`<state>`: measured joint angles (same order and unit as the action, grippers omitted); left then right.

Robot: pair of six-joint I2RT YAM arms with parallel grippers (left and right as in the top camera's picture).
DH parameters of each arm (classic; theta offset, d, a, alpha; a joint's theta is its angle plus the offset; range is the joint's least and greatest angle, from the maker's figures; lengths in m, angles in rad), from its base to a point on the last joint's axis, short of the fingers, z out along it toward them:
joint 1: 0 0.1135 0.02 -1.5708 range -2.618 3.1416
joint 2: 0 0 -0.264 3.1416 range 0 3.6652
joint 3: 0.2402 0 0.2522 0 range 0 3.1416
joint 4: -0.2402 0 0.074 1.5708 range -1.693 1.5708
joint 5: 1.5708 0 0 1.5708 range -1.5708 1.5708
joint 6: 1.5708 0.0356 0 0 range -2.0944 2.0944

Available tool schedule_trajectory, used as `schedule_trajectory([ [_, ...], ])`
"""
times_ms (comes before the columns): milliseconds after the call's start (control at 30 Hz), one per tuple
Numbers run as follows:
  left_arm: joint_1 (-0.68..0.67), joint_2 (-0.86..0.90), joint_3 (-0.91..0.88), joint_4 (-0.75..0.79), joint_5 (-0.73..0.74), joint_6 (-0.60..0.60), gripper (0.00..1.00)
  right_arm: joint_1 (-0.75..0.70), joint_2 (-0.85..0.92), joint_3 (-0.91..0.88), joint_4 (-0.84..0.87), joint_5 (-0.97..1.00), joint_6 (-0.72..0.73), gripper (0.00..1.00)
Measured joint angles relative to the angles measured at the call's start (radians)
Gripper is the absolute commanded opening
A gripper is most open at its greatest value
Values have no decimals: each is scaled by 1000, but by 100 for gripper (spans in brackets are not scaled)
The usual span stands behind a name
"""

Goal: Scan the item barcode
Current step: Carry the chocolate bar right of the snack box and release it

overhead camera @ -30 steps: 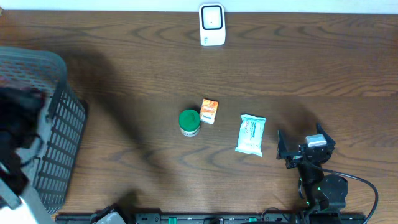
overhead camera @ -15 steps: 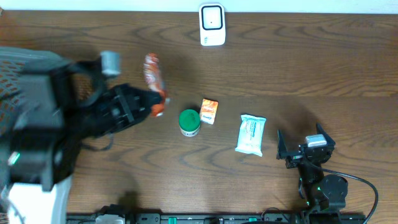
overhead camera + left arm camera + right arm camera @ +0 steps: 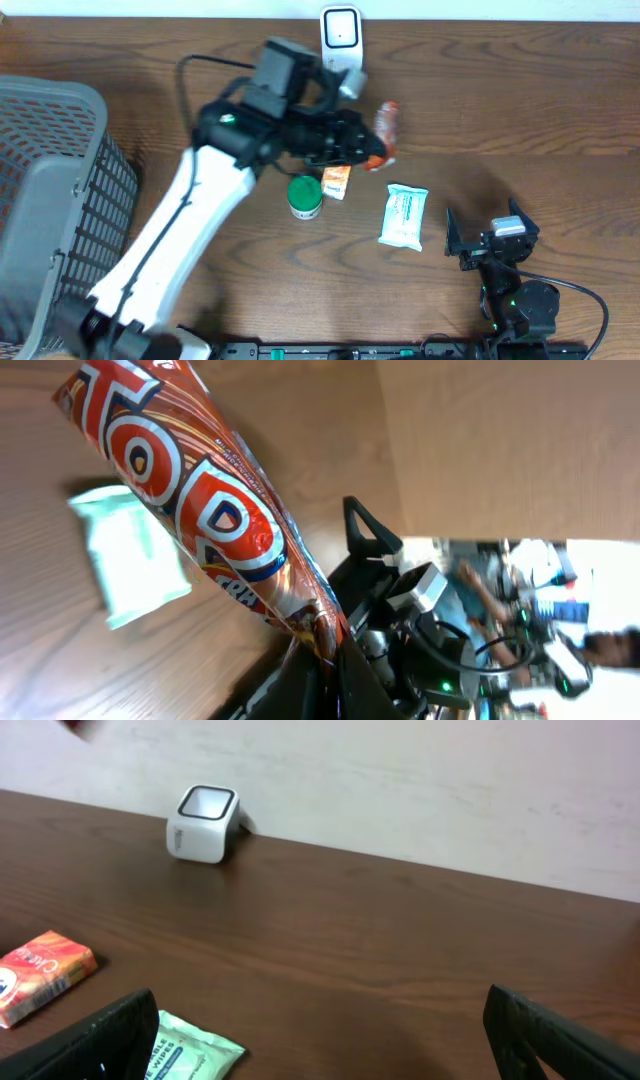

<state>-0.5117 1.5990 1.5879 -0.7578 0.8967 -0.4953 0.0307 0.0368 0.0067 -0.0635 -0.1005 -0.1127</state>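
Left gripper (image 3: 362,150) jaws pinch the snack bar (image 3: 386,125) by 1 end, baring its wrapper for the scanner (image 3: 340,40) at 11 o'clock. Right gripper (image 3: 482,243) jaws spread.

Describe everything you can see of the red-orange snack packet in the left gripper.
The snack packet is a long, glossy, foil-like wrapper, red-orange with large white letters outlined in blue. It looks full and uncrushed. The left gripper pinches it at one crimped end, and nothing else touches it. It is held clear of the wooden table, near the white scanner.
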Motion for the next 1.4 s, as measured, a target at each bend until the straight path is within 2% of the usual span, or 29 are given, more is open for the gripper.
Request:
schedule_trajectory([
  [267,-107,230,0,182,46,-43,7,0,0,0,0,0,0,99],
  [633,-110,522,-1,301,176,-289,7,0,0,0,0,0,0,99],
  [833,-98,554,-2,449,216,-451,7,0,0,0,0,0,0,99],
  [1067,-7,554,-2,488,224,-581,7,0,0,0,0,0,0,99],
  [1400,0,554,-2,593,226,-639,7,0,0,0,0,0,0,99],
])
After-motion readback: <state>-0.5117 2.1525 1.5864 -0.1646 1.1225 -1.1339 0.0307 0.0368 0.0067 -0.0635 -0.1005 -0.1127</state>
